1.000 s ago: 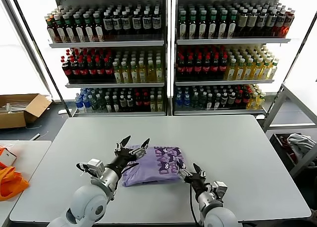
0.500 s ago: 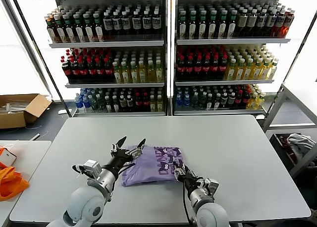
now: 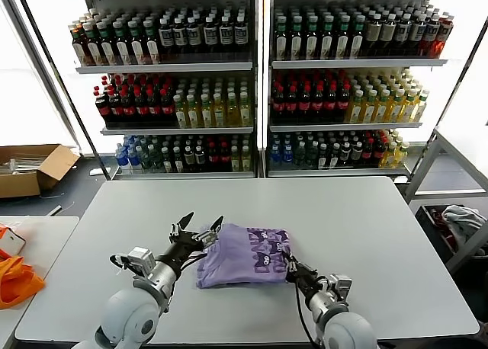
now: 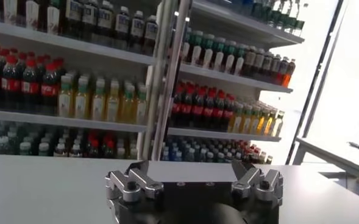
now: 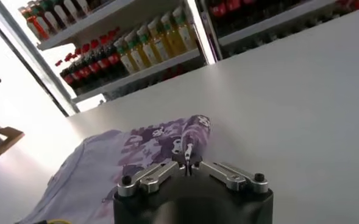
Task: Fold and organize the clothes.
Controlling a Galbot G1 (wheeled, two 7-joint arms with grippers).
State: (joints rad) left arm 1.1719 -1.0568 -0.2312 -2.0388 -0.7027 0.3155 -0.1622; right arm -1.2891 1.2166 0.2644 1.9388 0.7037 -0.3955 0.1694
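The lavender T-shirt (image 3: 240, 254) lies folded into a small block on the white table (image 3: 358, 219), its dark purple print facing up on the right half. My right gripper (image 3: 289, 264) is at the shirt's right front corner, shut on its edge; in the right wrist view its fingertips (image 5: 188, 156) pinch the printed cloth (image 5: 118, 161). My left gripper (image 3: 197, 229) is open and empty at the shirt's left edge, its prongs raised above the table. In the left wrist view the left gripper (image 4: 194, 180) shows its fingers spread wide with no cloth between them.
Shelves of bottles (image 3: 259, 82) stand behind the table. A cardboard box (image 3: 30, 166) sits on the floor at the left. Bright orange fabric (image 3: 15, 280) lies on a side table at the left. A white-grey cloth (image 3: 461, 216) lies in a bin at the right.
The shirt has shifted to the right and bunched up slightly, with my right gripper closed on its right edge. My left gripper has stayed open at the left edge.
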